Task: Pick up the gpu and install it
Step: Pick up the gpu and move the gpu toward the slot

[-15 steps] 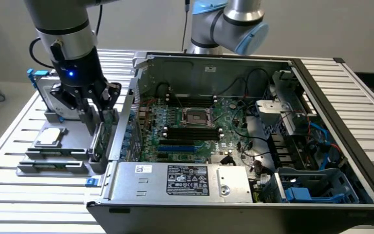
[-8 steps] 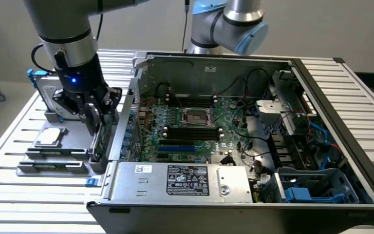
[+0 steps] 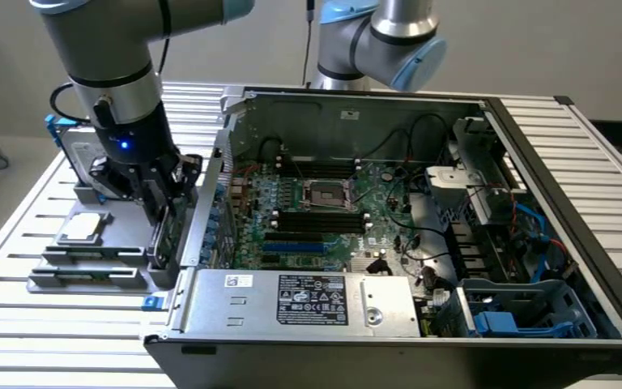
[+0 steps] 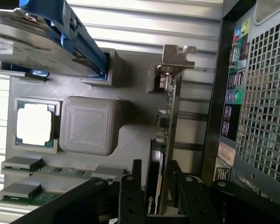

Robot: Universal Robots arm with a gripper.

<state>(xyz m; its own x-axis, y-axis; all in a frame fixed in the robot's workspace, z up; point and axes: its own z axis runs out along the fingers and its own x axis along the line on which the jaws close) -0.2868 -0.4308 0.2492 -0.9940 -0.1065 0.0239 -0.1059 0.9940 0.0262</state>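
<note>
The gpu (image 4: 167, 122) stands on edge in a slot of the grey parts tray (image 4: 135, 79), showing its green board, black cooler face and silver bracket. My gripper (image 4: 155, 164) is lowered over it, open, with one black finger on each side of the card and a small gap on the cooler side. In the exterior view the gripper (image 3: 166, 220) hangs over the tray (image 3: 46, 282), right beside the open computer case (image 3: 570, 203), and the gpu (image 3: 164, 240) sits between its fingers. The motherboard (image 3: 322, 211) lies exposed inside the case.
On the tray sit a processor chip (image 4: 35, 123), two memory sticks (image 4: 22, 191) and a silver hard drive in a blue frame (image 4: 42, 32). The case's rear panel (image 4: 261, 93) rises close beside the gpu. A power supply (image 3: 311, 300) fills the case's near corner.
</note>
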